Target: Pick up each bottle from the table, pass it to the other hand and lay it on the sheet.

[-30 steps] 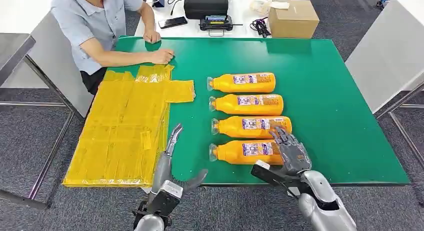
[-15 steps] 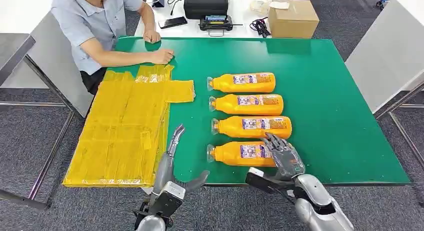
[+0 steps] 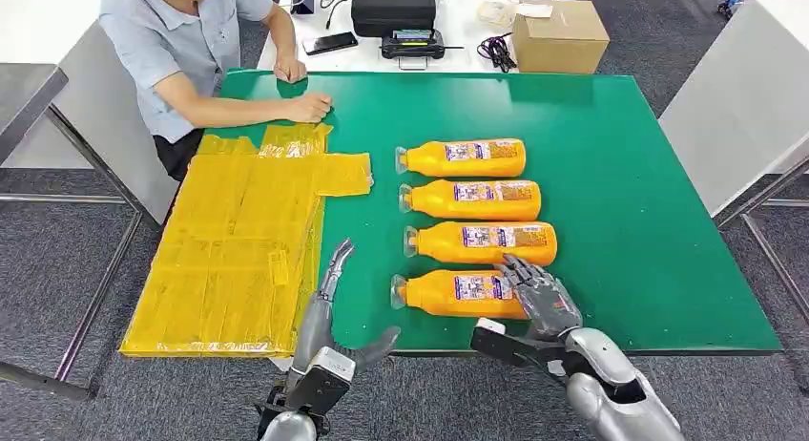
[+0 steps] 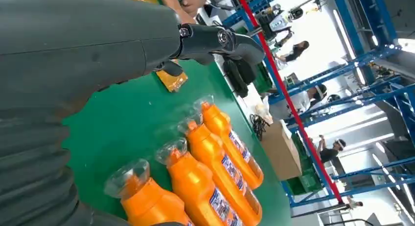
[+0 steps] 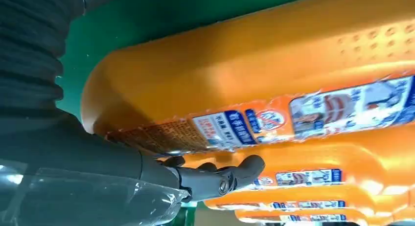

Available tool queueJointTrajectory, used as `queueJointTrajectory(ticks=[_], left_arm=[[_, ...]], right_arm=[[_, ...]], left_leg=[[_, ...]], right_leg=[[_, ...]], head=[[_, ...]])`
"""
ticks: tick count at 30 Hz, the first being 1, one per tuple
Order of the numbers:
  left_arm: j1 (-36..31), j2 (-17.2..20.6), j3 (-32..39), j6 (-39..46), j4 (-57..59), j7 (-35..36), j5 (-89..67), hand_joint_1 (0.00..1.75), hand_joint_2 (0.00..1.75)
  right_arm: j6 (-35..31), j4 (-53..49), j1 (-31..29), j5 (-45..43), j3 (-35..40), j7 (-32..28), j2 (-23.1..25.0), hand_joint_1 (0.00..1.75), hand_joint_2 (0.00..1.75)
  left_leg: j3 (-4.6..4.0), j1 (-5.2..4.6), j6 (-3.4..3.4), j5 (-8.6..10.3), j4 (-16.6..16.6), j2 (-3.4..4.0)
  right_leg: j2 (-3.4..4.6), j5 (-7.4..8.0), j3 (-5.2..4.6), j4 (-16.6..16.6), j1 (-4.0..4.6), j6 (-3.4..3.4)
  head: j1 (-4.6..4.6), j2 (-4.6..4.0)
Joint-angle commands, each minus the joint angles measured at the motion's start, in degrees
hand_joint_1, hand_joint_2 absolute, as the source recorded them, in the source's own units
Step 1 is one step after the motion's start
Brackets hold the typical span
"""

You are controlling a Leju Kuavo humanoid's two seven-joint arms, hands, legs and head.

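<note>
Bottles: four orange ones lie side by side on the green table (image 3: 649, 221), caps toward the yellow sheet (image 3: 238, 241).
Nearest bottle (image 3: 448, 293): it is by the table's front edge, flat on its side, not lifted yet.
Right hand (image 3: 539, 298): its fingers (image 5: 235, 174) lie over the fat end of the nearest bottle. The thumb sits low by the table edge. I cannot tell if the grip is tight.
Left hand (image 3: 329, 307): spread wide, holding nothing, between the sheet and the bottles.
Person (image 3: 191, 50): sits at the far corner, one hand resting near the sheet's top.
What could go wrong: the bottle is round and smooth, so it may roll or slip out if the hand lifts too soon. It could drop off the front edge. It could also bump the next bottle (image 3: 482, 241).
</note>
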Motion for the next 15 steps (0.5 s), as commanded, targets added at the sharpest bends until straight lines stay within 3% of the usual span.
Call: queueJointTrajectory(ticks=[1, 15], left_arm=[[-2.5, 1.0, -0.7, 0.1, 4.0, -0.5, 0.5, 0.00, 1.75], [-2.8, 1.1, -1.0, 0.4, 4.6, -0.9, 0.9, 0.00, 1.75]], right_arm=[[4.7, 0.7, -2.1, -4.9, 3.4, -1.4, -4.0, 0.00, 1.75], [4.0, 0.4, -3.1, -5.1, 4.6, 0.4, -5.5, 0.00, 1.75]], left_leg=[[0.11, 0.01, -0.06, -0.01, 0.0, -0.01], [0.16, 0.02, -0.07, -0.03, 0.0, 0.02]], right_leg=[[-0.03, -0.02, 0.11, 0.0, 0.02, -0.08], [0.00, -0.02, 0.17, 0.0, 0.03, -0.09]], head=[[0.00, 0.00], [0.00, 0.00]])
